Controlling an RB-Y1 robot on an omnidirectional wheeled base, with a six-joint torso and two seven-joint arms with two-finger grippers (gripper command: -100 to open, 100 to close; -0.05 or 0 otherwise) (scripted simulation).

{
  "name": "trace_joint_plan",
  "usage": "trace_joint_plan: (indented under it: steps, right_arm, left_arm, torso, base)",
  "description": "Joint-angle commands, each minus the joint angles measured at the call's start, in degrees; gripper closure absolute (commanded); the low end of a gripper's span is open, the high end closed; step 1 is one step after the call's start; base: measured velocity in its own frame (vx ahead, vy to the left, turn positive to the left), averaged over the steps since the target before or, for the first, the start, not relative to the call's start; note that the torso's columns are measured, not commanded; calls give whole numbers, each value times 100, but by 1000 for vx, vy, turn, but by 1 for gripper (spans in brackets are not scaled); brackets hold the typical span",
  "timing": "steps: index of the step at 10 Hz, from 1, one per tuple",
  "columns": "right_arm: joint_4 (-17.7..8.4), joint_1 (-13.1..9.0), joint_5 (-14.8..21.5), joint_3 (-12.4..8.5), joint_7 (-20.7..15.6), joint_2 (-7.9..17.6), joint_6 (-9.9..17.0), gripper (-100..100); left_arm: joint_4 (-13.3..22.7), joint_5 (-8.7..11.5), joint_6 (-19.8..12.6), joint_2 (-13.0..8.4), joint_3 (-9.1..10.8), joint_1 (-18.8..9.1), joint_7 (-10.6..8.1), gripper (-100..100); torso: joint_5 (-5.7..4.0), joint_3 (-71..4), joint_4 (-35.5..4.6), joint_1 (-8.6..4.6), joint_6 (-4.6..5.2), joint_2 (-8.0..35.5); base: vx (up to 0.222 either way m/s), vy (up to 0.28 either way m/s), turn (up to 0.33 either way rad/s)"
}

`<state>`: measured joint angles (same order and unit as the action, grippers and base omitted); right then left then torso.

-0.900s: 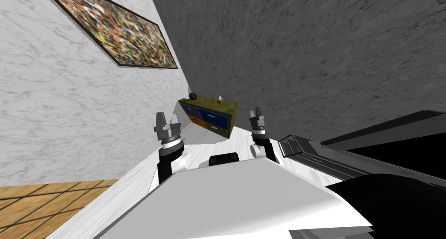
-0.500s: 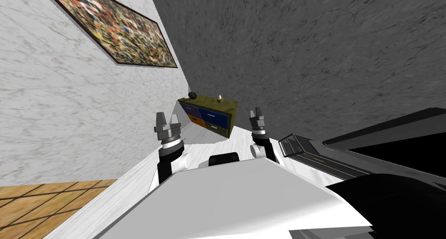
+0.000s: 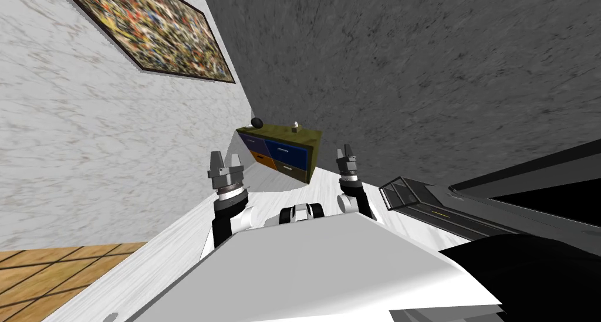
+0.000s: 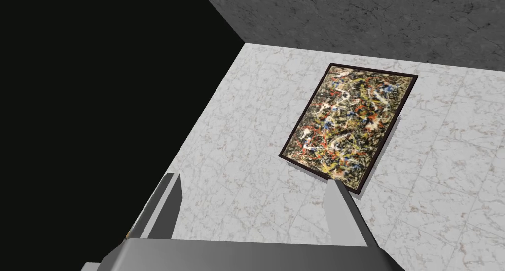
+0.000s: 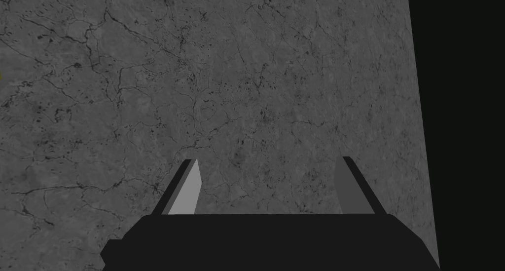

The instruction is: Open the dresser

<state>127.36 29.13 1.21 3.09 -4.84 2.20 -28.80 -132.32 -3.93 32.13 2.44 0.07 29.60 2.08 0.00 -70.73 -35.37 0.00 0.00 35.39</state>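
Note:
The dresser (image 3: pixel 282 151) stands far ahead in the room's corner, against the dark grey wall. It has an olive top and sides, with blue, purple, orange and grey drawer fronts, all closed. A dark round object (image 3: pixel 256 122) and a small pale object (image 3: pixel 295 125) rest on its top. My left gripper (image 3: pixel 225 160) is raised in front of me, open and empty. My right gripper (image 3: pixel 345 154) is raised to the right of it, also open and empty. Both are well short of the dresser.
A framed multicoloured painting (image 3: pixel 155 34) hangs on the white marbled wall to the left. A dark low piece of furniture (image 3: pixel 446 210) runs along the right side. Pale floor (image 3: pixel 276 186) leads to the dresser, with wood flooring (image 3: pixel 53 271) at the lower left.
The whole head view has shifted: the dresser looks slightly larger and higher, so I have moved toward it. Both arms keep their pose.

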Motion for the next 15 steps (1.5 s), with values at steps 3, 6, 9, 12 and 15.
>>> trace_joint_plan:
  steps: [3, 6, 9, 12, 15]
  right_arm:
    - [-3, 1, 0, 0, 0, 0, 1, 0]
    - [-3, 2, 0, 0, 0, 0, 1, 0]
    - [-3, 2, 0, 0, 0, 0, 1, 0]
    - [-3, 2, 0, 0, 0, 0, 1, 0]
    - [-3, 2, 0, 0, 0, 0, 1, 0]
  left_arm:
    - [222, -28, -56, -603, -48, -101, 8, -100]
    - [570, -71, -145, -971, -123, -258, 21, -100]
    - [998, -125, -254, -1135, -215, -453, 37, -100]
    - [1447, -182, -368, -1181, -313, -657, 53, -100]
    - [1875, -236, -477, -1150, -405, -851, 69, -100]
  torso:
    - [2, -1357, -666, 6, 0, 662]
    - [0, -1388, -689, 0, 0, 683]
    - [1, -1385, -691, 1, 0, 689]
    - [0, -1385, -691, 0, 0, 688]
    - [1, -1385, -691, 1, 0, 689]
  base:
    - [32, 12, -35]
    - [66, 18, -63]
    - [78, 27, -68]
    - [86, 31, -81]
    - [84, 39, -77]
